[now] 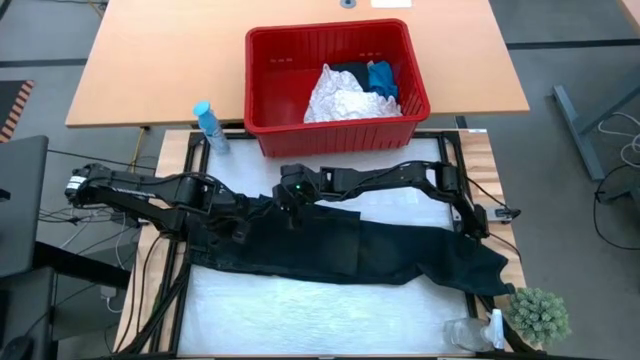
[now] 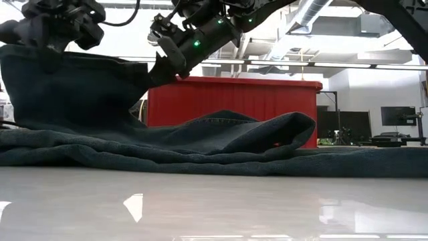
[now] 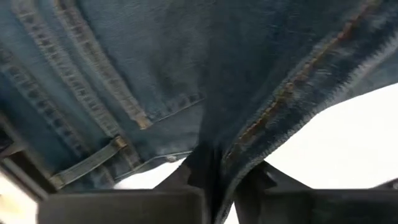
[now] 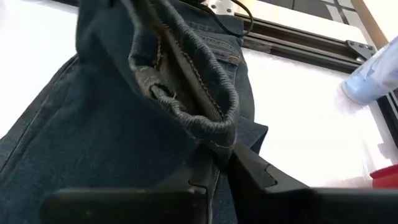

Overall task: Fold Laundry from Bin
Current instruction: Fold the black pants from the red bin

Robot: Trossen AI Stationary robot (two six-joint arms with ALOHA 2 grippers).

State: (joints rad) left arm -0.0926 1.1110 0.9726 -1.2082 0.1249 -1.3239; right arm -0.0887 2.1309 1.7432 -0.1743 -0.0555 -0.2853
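Observation:
A dark denim garment of the laundry [image 1: 380,250] lies stretched across the white mat, legs toward the table's right. Its left end [image 2: 73,87] is raised off the mat. My left gripper [image 1: 235,215] and my right gripper [image 1: 290,205] are both shut on that raised end, side by side. The red bin [image 1: 340,135] stands at the far edge, with a white crinkled item [image 1: 340,100], a blue one [image 1: 382,78] and something black inside. My left gripper [image 3: 219,186] pinches a stitched edge of the garment [image 3: 227,158] between its two fingers, near a belt loop. It comes steeply from above. The cloth spreads out below it. My right gripper [image 4: 222,171] pinches the rolled hem of a trouser leg, several layers bunched, slanting down from the table's right. The held end is lifted; the rest lies on the mat.
A blue spray bottle [image 1: 210,127] stands at the mat's far left corner. A clear bottle [image 1: 470,333] and a small green plant [image 1: 540,315] sit at the near right corner. A black frame [image 1: 455,150] borders the mat, and a wooden table [image 1: 150,60] lies behind.

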